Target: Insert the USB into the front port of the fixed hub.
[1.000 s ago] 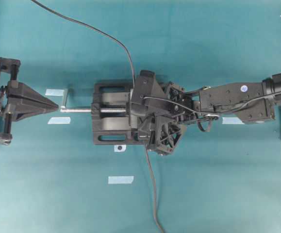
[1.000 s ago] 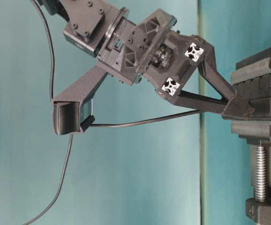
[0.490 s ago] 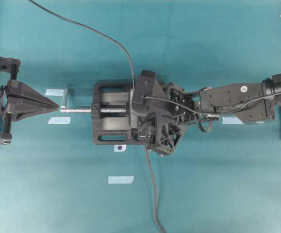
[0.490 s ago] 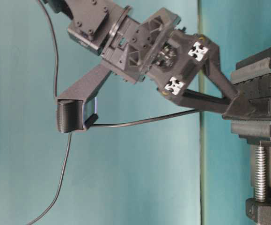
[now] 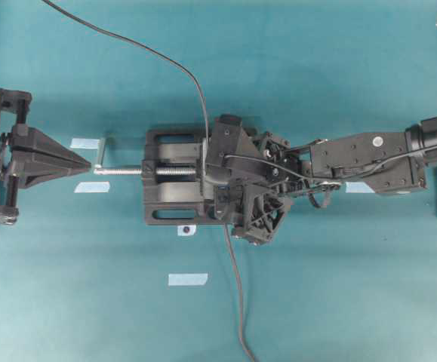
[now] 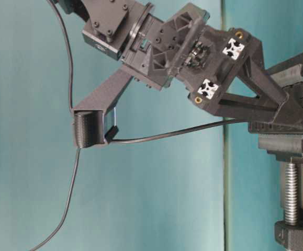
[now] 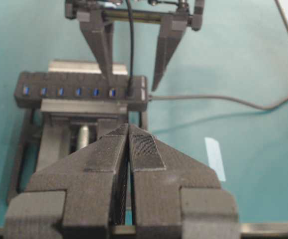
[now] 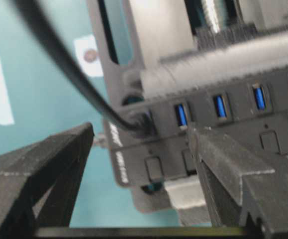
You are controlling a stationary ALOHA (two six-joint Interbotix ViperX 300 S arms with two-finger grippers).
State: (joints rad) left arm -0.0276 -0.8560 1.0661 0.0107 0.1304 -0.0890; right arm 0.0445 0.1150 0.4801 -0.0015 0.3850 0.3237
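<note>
I see the USB (image 7: pixel 129 91) seated upright in the end slot of the fixed hub (image 7: pixel 81 91), at the hub's right end in the left wrist view, its thin rubbery black cable (image 7: pixel 130 40) rising straight up out of the top of the frame. In the right wrist view the plug sits in the port beside the white lettering. The hub is a long matte black bar with a row of small blue slots, clamped across the blocky black vise (image 5: pixel 174 186), whose threaded silver screw (image 5: pixel 124 170) runs left in the overhead frame.

The right gripper (image 7: pixel 132 79) straddles the plug with its tapered plastic fingers (image 7: pixel 101 42) spread wide — neither pad touches the USB, teal cloth showing either side of the cable. The left gripper (image 7: pixel 129 137) hangs back at the left, its ribbed pads pressed together on nothing — well apart from the vise, with open cloth (image 5: pixel 339 286) around
</note>
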